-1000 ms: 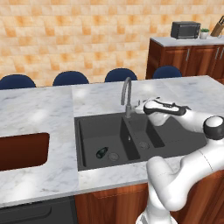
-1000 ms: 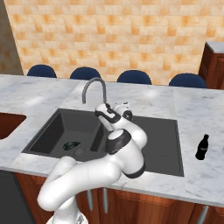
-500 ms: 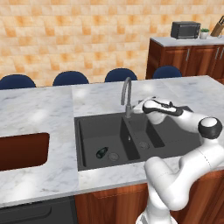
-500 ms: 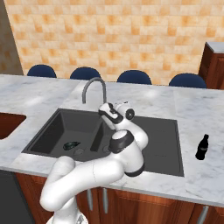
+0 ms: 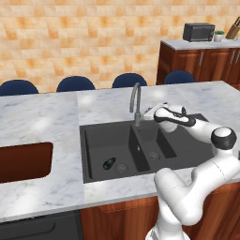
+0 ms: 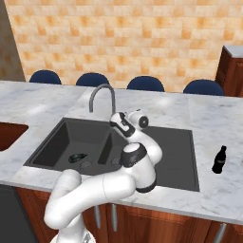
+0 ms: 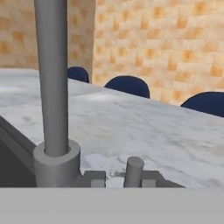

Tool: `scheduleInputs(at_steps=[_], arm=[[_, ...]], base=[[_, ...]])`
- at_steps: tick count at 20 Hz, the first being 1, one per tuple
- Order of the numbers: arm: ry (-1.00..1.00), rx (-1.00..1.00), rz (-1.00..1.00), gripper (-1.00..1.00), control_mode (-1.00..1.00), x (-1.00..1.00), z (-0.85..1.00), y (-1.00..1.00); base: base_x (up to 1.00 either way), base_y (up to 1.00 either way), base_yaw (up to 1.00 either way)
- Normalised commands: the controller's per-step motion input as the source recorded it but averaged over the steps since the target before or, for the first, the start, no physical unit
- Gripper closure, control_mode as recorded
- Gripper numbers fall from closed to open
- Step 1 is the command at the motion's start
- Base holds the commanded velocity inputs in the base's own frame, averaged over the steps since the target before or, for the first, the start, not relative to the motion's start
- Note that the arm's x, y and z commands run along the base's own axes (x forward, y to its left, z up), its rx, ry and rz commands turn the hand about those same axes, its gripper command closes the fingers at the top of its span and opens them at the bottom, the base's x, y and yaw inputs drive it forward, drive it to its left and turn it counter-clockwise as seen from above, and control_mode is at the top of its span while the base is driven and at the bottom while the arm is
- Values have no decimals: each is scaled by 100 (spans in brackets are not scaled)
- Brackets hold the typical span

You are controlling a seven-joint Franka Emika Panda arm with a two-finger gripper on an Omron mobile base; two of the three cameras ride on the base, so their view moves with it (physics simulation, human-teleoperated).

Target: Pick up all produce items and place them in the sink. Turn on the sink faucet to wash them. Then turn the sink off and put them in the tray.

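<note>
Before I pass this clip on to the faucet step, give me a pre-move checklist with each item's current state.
1. Produce in the sink: ok. The dark green vegetable lies on the floor of the left basin of the sink, near the drain.
2. Gripper at the faucet: ok. The gripper sits just right of the base of the faucet, and the hand view looks at the small lever.
3. Grip on the lever: cannot tell. The finger tips sit close on either side of it, but contact is not clear.
4. Water running: not ok, no stream visible.
5. Tray free to receive: cannot tell. No tray is visible.
6. Bottle clear of the arm: ok.
</note>
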Motion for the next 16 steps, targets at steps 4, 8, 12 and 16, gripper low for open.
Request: scheduleInputs(at_steps=[4,8,12,16], arm=[[10,0,-1,100,-100,6,-1,-4],[12,0,-3,100,-100,0,-16,-13],[11,3,-5,100,-100,0,-36,-49],[11,9,-11,100,-100,-1,-49,-73]], base=[[0,0,0],[0,0,0],[0,0,0],[0,0,0]])
